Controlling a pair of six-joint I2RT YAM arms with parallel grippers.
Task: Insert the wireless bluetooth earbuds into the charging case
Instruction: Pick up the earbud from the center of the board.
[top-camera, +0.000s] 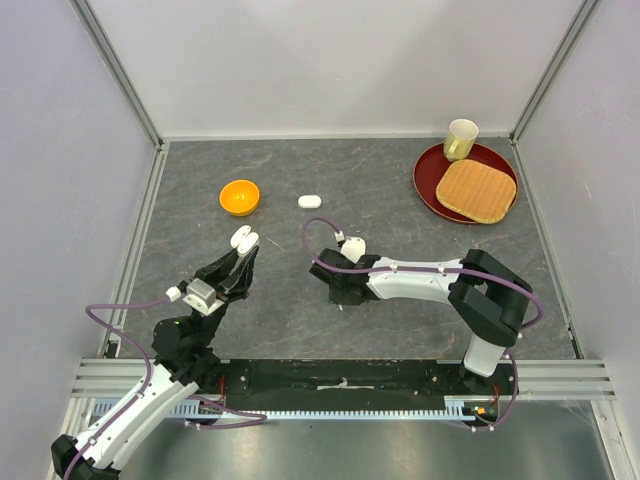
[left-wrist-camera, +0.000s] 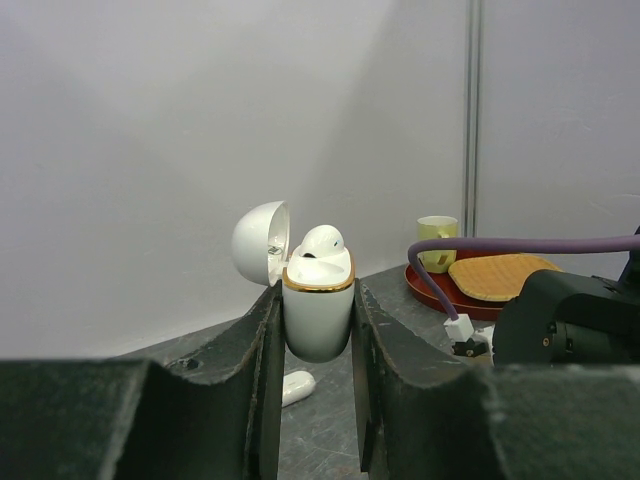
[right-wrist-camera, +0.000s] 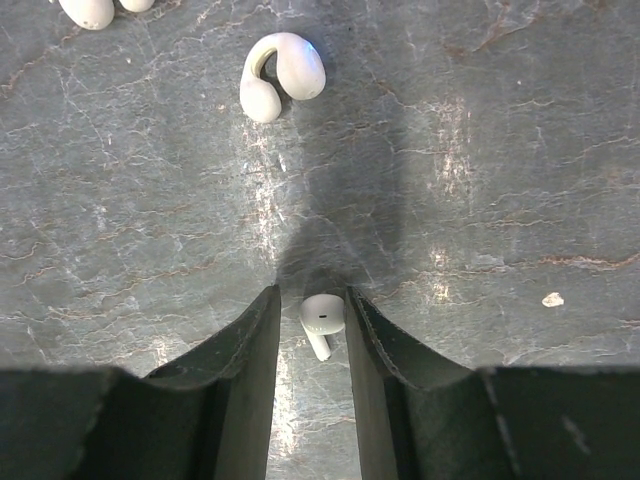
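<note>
White case (left-wrist-camera: 318, 318) clamped between the left gripper (left-wrist-camera: 317, 290) fingers (left-wrist-camera: 262, 350), held upright off the table, lid (left-wrist-camera: 260, 243) flipped open to the left. One earbud (left-wrist-camera: 322, 242) sits in its top, head poking above the gold rim. Top view: same case (top-camera: 243, 238) at the left gripper tip, just on the near side of the orange bowl (top-camera: 240, 197).

Right gripper (right-wrist-camera: 312, 297) points straight down at the grey table (right-wrist-camera: 480, 180). Its fingers (right-wrist-camera: 258, 350) are slightly apart, straddling a loose earbud (right-wrist-camera: 322, 318) that lies on the table, stem toward the camera. Gap visible on one side of it, other finger at or near contact, so not clamped. C-shaped earbud (right-wrist-camera: 280, 75) lies on the table further out, well clear of the fingers. Two more white bits (right-wrist-camera: 90, 10) are cut off at the frame edge, can't tell what.

Closed case (top-camera: 309, 201) lies on the table between bowl and red plate (top-camera: 430, 185), nearer the bowl. Plate is in the far right corner with a woven mat (top-camera: 477, 189) on it and a cup (top-camera: 460, 140) at its back rim.
</note>
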